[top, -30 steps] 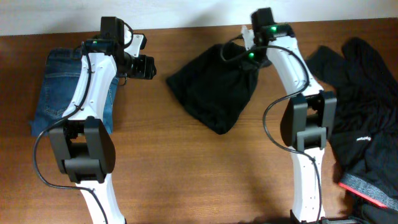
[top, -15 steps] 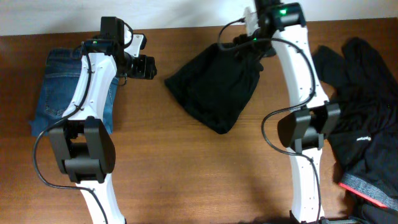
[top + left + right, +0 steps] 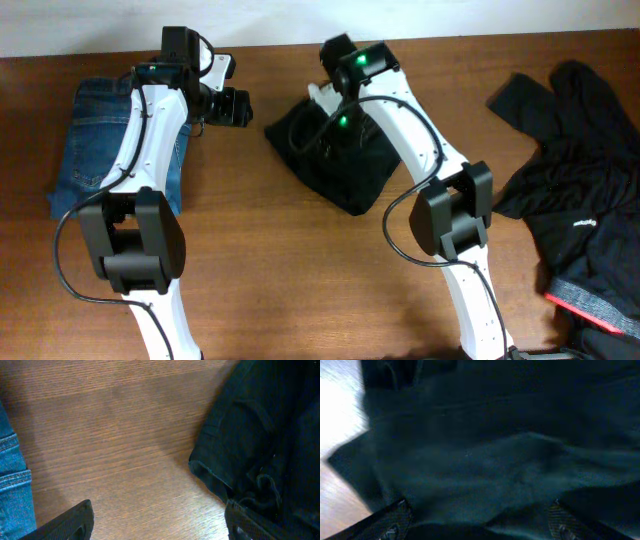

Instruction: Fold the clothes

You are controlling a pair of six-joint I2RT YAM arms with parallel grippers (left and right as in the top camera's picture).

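Over the black trousers [image 3: 335, 172] at top centre, your right pincer [image 3: 477, 522] stands apart, likely to grasp an edge; left pincer [image 3: 160, 525] apart too.

Top-down overhead; wrist cams near black garment [image 3: 340, 182]

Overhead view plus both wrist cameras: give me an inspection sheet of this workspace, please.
Surface: brown wood-grain table.
Job's things: blue jeans lying flat at the far left; black bundle crumpled mid-table; black heap loose at the right edge.
Clutter: nothing seen.
Grippers: left gripper open over bare wood between jeans and bundle, holding nothing; right gripper open, close above the black bundle.
Cables: a black cable loops beside each arm.
Surroundings: pale wall along the far edge.
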